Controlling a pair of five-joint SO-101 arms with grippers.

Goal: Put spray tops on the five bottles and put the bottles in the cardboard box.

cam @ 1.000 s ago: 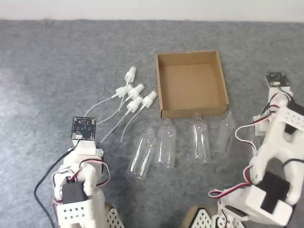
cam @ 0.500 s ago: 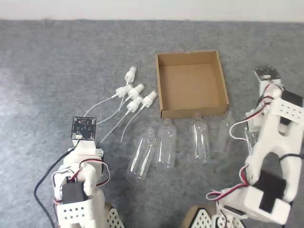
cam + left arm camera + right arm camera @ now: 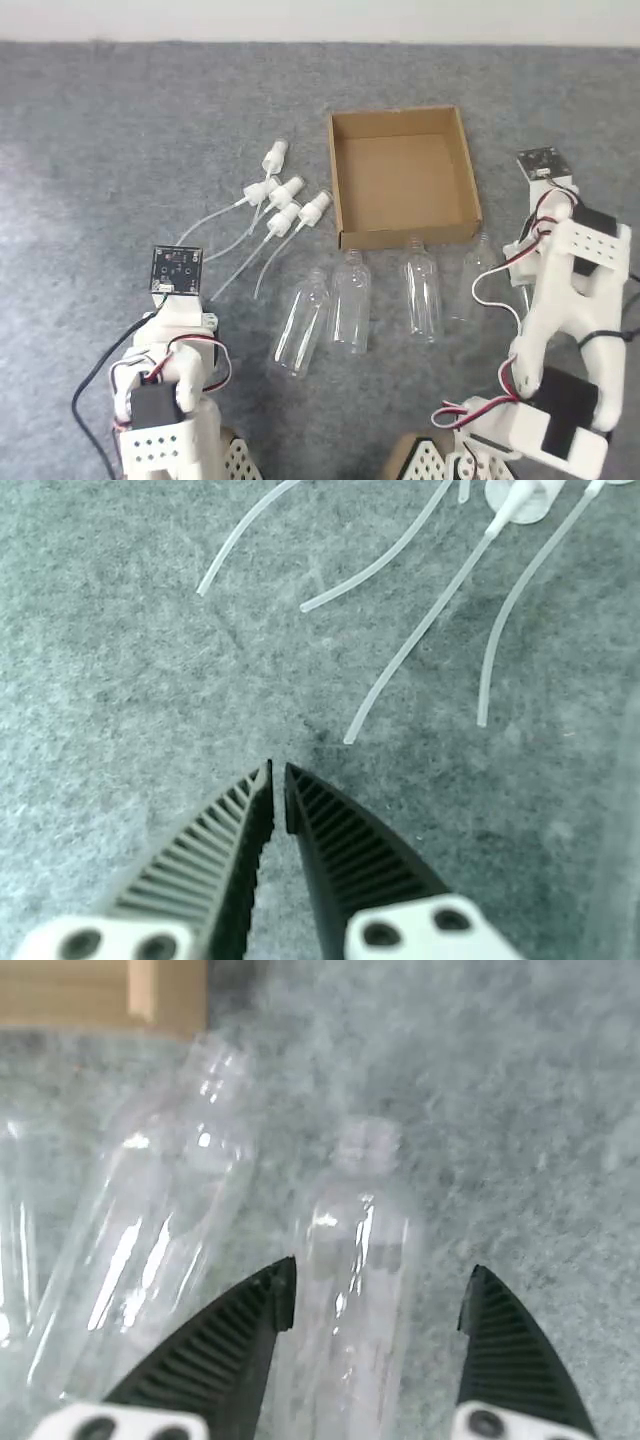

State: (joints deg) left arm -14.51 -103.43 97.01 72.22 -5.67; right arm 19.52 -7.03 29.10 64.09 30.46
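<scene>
Several clear bottles lie on the grey carpet in front of the cardboard box (image 3: 405, 175): one (image 3: 300, 322), a second (image 3: 350, 300), a third (image 3: 422, 290) and a fourth (image 3: 472, 276). My right gripper (image 3: 380, 1272) is open, its fingers on either side of another clear bottle (image 3: 352, 1240) that lies beside a neighbouring bottle (image 3: 165, 1220). Several white spray tops (image 3: 282, 195) with long tubes lie left of the box. My left gripper (image 3: 278, 772) is shut just above the carpet, short of the tube ends (image 3: 420, 630).
The box's corner (image 3: 100, 990) lies just beyond the bottle necks. The right arm (image 3: 565, 270) stands over the rightmost bottles, the left arm (image 3: 170, 350) at the near left. Open carpet lies to the far left and behind the box.
The right arm has swung left toward the bottle row, and its wrist now hangs over the rightmost bottles. The left arm has not moved.
</scene>
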